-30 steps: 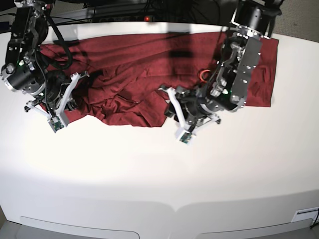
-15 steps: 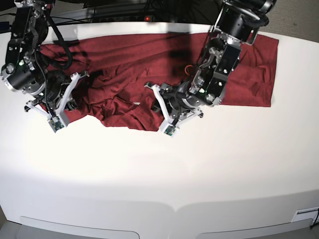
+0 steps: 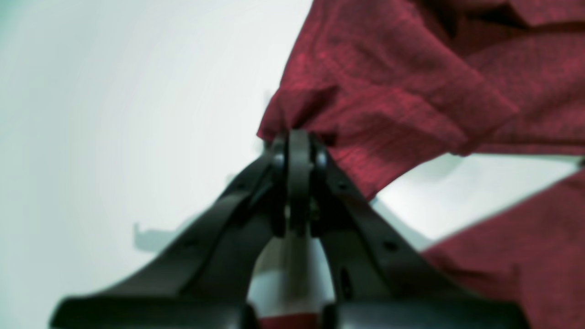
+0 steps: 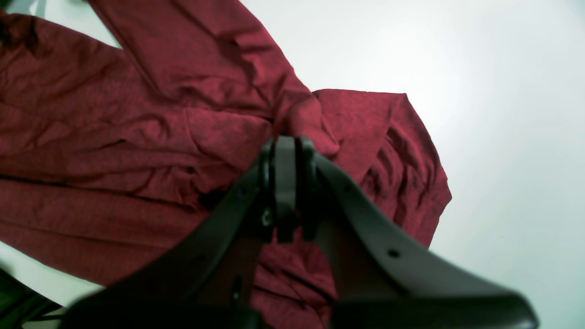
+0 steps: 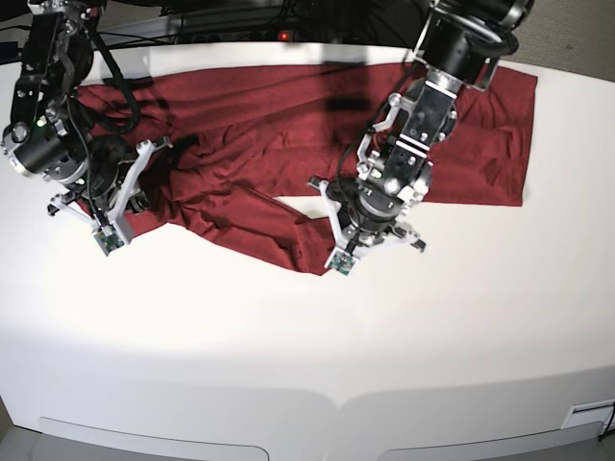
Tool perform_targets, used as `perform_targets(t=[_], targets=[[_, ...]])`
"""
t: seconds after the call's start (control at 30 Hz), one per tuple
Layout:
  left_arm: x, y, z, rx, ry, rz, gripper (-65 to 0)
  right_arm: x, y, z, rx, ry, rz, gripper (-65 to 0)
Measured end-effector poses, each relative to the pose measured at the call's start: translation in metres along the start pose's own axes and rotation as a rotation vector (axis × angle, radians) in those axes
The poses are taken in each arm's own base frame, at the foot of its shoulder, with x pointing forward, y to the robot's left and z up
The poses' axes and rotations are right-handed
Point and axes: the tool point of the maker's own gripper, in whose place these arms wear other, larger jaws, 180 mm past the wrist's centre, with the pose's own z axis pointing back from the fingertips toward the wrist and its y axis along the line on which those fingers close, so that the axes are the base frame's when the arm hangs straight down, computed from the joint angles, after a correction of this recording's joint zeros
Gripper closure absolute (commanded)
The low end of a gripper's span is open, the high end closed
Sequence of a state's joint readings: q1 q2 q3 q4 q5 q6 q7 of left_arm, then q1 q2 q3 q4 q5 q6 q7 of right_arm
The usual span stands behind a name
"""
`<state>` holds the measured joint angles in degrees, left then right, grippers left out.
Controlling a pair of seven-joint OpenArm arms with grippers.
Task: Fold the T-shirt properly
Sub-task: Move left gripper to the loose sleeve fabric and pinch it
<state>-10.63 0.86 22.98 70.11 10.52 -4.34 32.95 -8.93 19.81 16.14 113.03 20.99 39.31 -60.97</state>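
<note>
Since a second ago, left gripper [image 5: 338, 252] has swung toward the middle of the table [image 5: 288, 327] and clamped a fold of the shirt [image 5: 288, 115]; cloth that lay bunched in front of it is now drawn into a long taut flap, baring a wedge of white tabletop behind the flap. Right arm unchanged.

Base view: shirt dark red, thin, much creased, spread across the far half of the table. Smooth panel lies beyond the left gripper; rumpled folds run across to the right gripper [image 5: 108, 230], which sits at the opposite end of the garment.

Left wrist view: left gripper [image 3: 299, 137] jaws pressed together, pinching a puckered corner of the shirt [image 3: 388, 100] right at the tips. Fabric fans away from the pinch, heathered weave, one layer lapped over another. Bare table [image 3: 114, 114] to one side, a further strip of cloth below on the other side. Picture soft.

Right wrist view: right gripper [image 4: 285, 146] jaws clenched on a gathered ridge of the shirt [image 4: 114, 137]. Cloth spreads wide to one side in long creases; a ruffled hem curls just past the tips, white table [image 4: 502, 114] beyond.
</note>
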Motion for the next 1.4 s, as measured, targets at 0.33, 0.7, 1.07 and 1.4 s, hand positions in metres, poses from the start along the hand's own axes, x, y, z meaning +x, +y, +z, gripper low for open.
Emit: perform_targets(t=[0.33,0.7,1.07,1.4], targets=[[-0.024,0.080,0.003,0.131,0.071,-0.099,0.0,0.000,0.000,0.000,0.000,0.001,0.000,0.0],[-0.019,0.104,0.007,0.141,0.095,-0.059,-11.2,0.000,0.000,0.000,0.000,0.001,0.000,0.0],[-0.005,0.099,0.015,0.065,0.162,0.070,-15.5,0.000,0.000,0.000,0.000,0.000,0.000,0.0],[0.055,0.043,0.063,-0.044,-0.095,0.011,-21.2,0.000,0.000,0.000,0.000,0.000,-0.001,0.0]])
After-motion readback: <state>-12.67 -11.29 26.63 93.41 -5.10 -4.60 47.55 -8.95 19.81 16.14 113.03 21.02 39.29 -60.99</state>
